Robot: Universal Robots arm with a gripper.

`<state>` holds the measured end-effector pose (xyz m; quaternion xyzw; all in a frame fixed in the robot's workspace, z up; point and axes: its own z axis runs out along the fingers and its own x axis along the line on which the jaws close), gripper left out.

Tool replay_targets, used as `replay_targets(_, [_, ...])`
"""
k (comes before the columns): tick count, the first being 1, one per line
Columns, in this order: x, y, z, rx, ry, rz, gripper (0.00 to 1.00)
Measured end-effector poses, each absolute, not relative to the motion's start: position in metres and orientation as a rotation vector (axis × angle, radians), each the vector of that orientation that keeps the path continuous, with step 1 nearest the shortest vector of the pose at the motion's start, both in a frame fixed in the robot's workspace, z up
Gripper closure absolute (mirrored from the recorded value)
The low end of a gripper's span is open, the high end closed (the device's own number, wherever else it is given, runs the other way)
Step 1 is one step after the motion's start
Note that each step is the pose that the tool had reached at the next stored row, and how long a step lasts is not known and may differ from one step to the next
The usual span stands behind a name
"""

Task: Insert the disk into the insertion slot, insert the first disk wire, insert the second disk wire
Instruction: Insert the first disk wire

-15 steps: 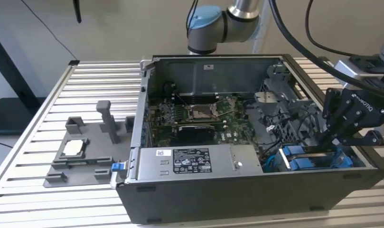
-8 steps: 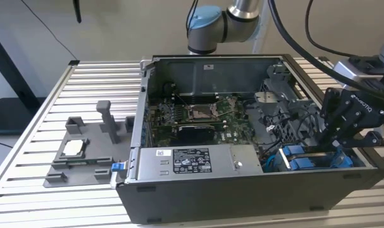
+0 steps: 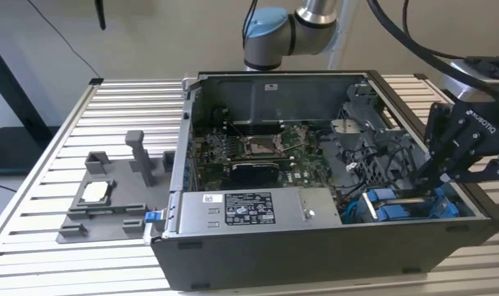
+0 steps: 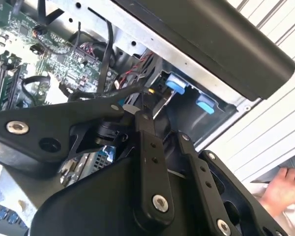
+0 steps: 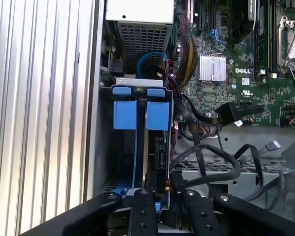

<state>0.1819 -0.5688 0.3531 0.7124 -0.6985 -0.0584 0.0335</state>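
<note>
Slatted table (image 3: 27, 209); grey insertion slot (image 5: 142, 82), blue tabs (image 5: 125, 115).

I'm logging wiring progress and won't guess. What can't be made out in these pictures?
Exterior view: the hand covers part of the insertion slot, hiding any wire plugged in there.
First wrist view: the hand's body cuts off one end of the slot.
Second wrist view: the hand's own body blocks what it touches.

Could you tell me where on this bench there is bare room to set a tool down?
The slatted table is bare beyond the fixture tray, toward the far edge on the exterior view's left, and along the near strip before it. Inside the computer case it is crowded, most around the insertion slot, where the gripper hangs among cables.
</note>
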Motion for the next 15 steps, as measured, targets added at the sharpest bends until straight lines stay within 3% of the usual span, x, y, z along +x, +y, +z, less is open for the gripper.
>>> replay_targets(15, [0.177,-0.561,0.376,2.212,-2.167,-0.142,0.73])
